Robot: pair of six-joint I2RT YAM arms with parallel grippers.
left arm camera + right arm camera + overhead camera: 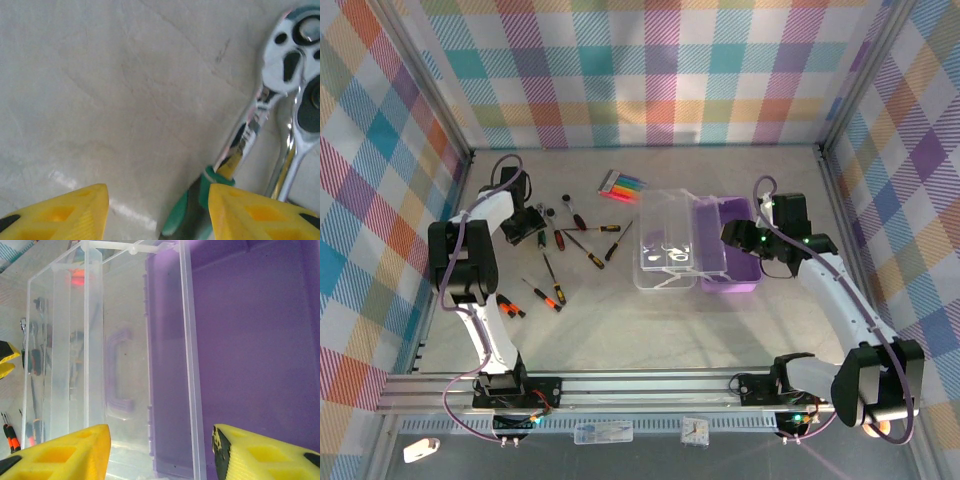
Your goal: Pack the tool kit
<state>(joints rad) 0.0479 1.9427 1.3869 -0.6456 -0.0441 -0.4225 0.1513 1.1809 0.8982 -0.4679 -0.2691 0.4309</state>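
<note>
Pale grey table [650,330], open tool kit box [735,275] at three o'clock, clear lid [665,245] lying flat toward centre, marker pack [622,185] at twelve, ratchets [574,212] at ten, screwdrivers [553,285] scattered around nine.

Purple box [740,281] open, clear lid [665,225] laid leftward; screwdrivers [592,229] scattered beyond, perhaps eight

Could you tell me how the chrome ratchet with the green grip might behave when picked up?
The ratchet looks like solid polished steel, so it is probably stiff and heavy for its size. Its mirror-like finish may slide when squeezed; the green grip likely holds better. Its rounded handle might roll.
</note>
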